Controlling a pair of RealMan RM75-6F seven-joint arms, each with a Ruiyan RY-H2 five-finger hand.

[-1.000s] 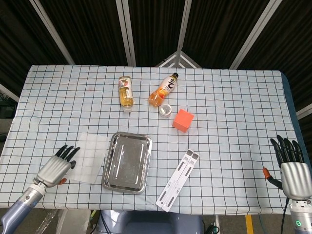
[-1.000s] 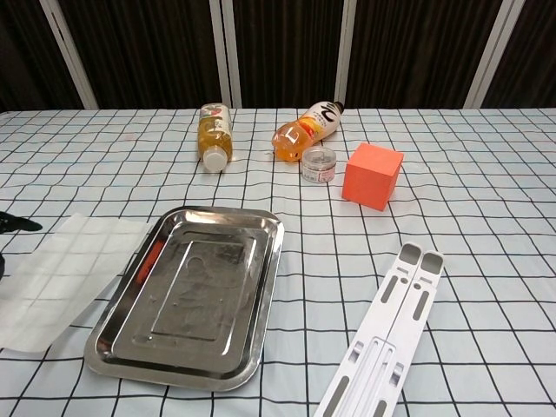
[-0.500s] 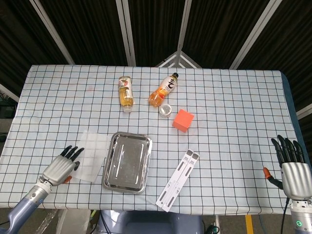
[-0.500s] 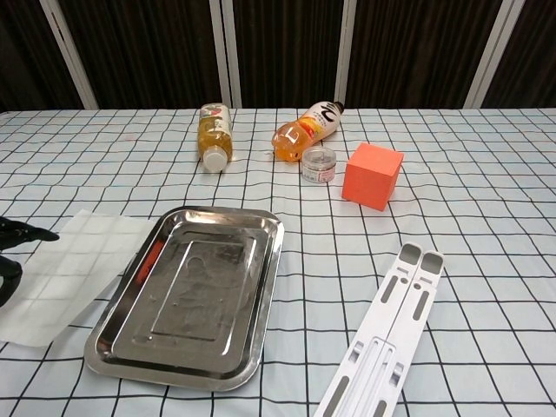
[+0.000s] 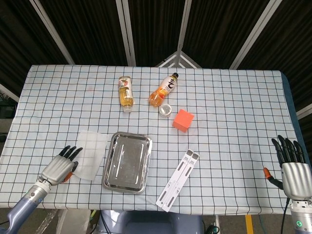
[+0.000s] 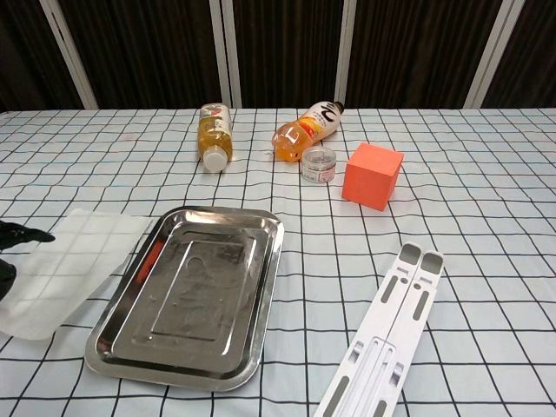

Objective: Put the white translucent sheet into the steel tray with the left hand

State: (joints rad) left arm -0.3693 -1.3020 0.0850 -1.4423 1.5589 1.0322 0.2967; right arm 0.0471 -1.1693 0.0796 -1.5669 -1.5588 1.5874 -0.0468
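Observation:
The white translucent sheet [image 5: 92, 153] [image 6: 71, 268] lies flat on the checked cloth, just left of the steel tray [image 5: 108, 168] [image 6: 269, 261], which holds nothing. My left hand [image 5: 59, 167] is at the sheet's left edge with its fingers spread, and its dark fingertips [image 6: 19, 234] touch that edge. I see no grip on the sheet. My right hand [image 5: 291, 168] hangs at the table's right front edge with its fingers apart and nothing in it; the chest view does not show it.
Two orange drink bottles [image 5: 126, 92] [image 5: 164, 89] lie at the back, with a small clear cup [image 5: 165, 109] and an orange cube [image 5: 183, 120] in front of them. A white folding stand [image 5: 178, 180] [image 6: 387, 339] lies right of the tray.
My left hand has moved right, up to the sheet's left edge. The sheet has shifted slightly toward the back. The right hand has stayed still.

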